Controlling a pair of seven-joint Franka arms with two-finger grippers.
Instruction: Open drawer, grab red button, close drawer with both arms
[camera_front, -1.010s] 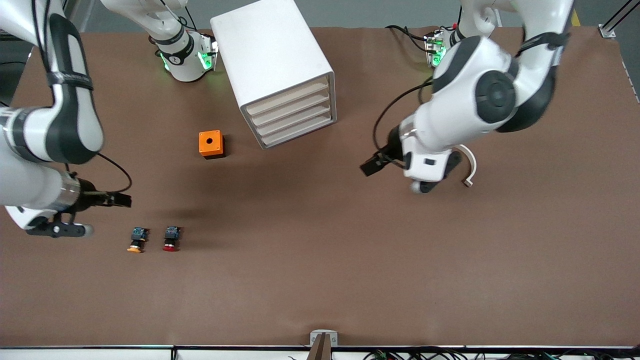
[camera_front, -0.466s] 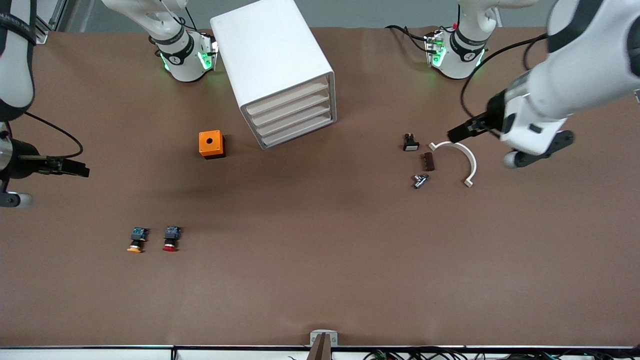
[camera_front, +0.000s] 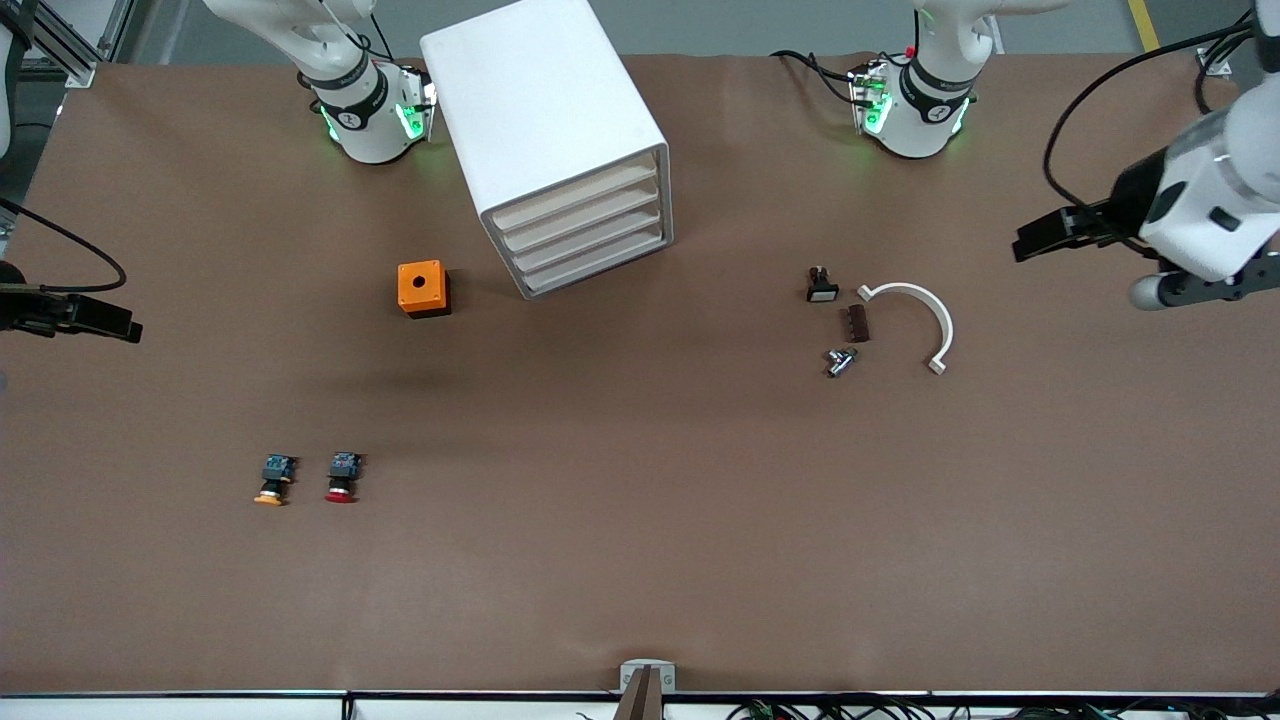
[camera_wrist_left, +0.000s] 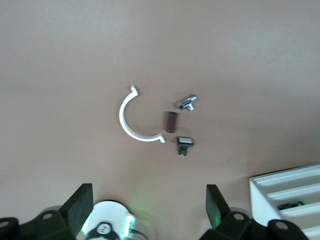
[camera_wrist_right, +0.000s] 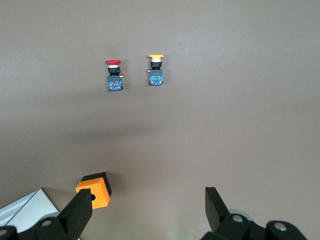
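A white cabinet stands near the arms' bases, its four drawers all pushed in. The red-capped button lies on the table toward the right arm's end, much nearer the front camera, and shows in the right wrist view too. My right gripper hangs open and empty, high over the table's edge at that end. My left gripper is up in the air at the left arm's end of the table. It is open and empty too.
A yellow-capped button lies beside the red one. An orange box with a hole sits next to the cabinet. A white curved piece, a brown bar, a small black switch and a metal part lie toward the left arm's end.
Both arms have swung outward to their own ends of the table. The left gripper has left the small parts, which now show. The right hand has mostly left the front view.
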